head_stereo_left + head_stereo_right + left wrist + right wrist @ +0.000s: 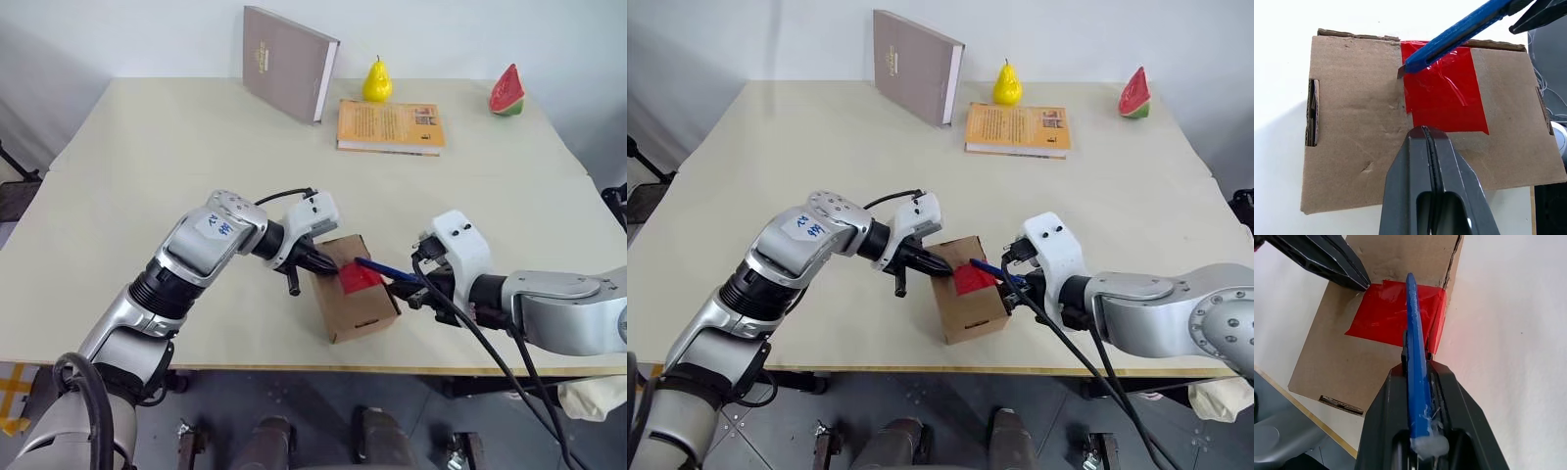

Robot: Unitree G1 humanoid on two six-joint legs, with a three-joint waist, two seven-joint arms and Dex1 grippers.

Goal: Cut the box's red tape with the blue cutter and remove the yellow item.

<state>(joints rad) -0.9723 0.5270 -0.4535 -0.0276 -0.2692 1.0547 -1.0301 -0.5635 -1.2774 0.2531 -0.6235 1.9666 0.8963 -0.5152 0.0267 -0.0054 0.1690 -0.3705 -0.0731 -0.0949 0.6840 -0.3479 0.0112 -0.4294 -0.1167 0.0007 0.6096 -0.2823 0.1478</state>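
The small brown cardboard box (pixel 355 291) sits near the front edge of the pale table (pixel 147 157). The left gripper (pixel 1425 134), its black fingers squeezed shut with nothing between them, presses down on the box top, likely so the box won't slide. The right gripper (pixel 1418 382) is clamped on the slim blue cutter (pixel 1459 34), whose blade tip rests at the edge of the shiny, wrinkled red tape (pixel 1444 93), ready to slice.
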